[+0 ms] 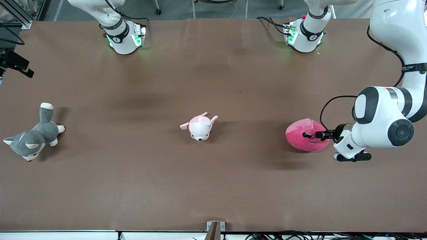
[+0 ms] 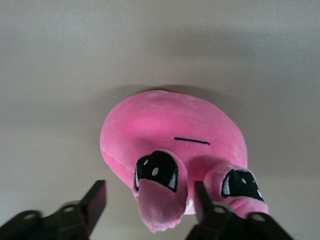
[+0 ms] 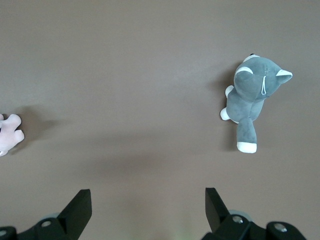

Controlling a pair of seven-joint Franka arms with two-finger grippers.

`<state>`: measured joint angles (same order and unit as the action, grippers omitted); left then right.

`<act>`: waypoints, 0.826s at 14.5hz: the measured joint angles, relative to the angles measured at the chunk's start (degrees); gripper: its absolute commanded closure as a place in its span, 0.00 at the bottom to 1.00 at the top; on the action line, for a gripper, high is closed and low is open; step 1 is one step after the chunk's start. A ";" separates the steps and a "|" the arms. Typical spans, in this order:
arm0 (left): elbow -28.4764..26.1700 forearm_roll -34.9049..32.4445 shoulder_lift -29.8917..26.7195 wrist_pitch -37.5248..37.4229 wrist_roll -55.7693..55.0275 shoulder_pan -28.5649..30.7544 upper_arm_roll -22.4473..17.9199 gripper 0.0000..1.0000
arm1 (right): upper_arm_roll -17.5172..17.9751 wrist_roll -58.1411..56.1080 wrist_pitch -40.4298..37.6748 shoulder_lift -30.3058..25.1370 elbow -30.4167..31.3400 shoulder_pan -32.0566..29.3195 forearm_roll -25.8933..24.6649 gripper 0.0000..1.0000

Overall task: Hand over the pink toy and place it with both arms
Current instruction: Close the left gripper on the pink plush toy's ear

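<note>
Pink toy [image 1: 305,136] sits on the table [image 1: 213,186] toward the left arm's end, left gripper [image 2: 150,205] straddling its floppy flap, fingers apart, apparently poised to pinch; right gripper [image 3: 145,207] waits spread above bare tabletop near the grey husky [image 3: 252,100].

Only one bit of writing shows — small white lettering on a black band [image 1: 413,67] around the left arm [image 1: 393,40], too small to read with certainty; nothing else carries text.
</note>
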<state>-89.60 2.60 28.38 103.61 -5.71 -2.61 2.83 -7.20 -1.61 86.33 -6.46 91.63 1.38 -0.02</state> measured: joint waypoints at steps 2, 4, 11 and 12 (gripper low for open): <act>0.00 0.00 0.00 0.01 0.00 -0.01 0.01 0.70 | -0.02 0.00 0.00 0.00 0.00 0.00 0.00 0.00; 0.00 0.00 0.00 0.02 0.00 -0.03 0.02 0.87 | -0.03 0.00 0.00 0.00 0.00 0.00 0.00 0.00; 0.49 0.11 -0.65 -0.08 -1.80 -0.46 1.65 1.00 | -0.02 0.00 -0.02 0.00 0.01 0.00 0.00 0.00; 0.70 0.38 -1.30 -0.38 -3.31 -0.47 2.49 1.00 | -0.02 0.00 -0.03 0.00 0.02 0.00 0.00 0.00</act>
<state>-88.91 2.98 27.08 103.23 -9.02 -3.08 5.32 -7.22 -1.61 86.29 -6.46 91.65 1.38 -0.02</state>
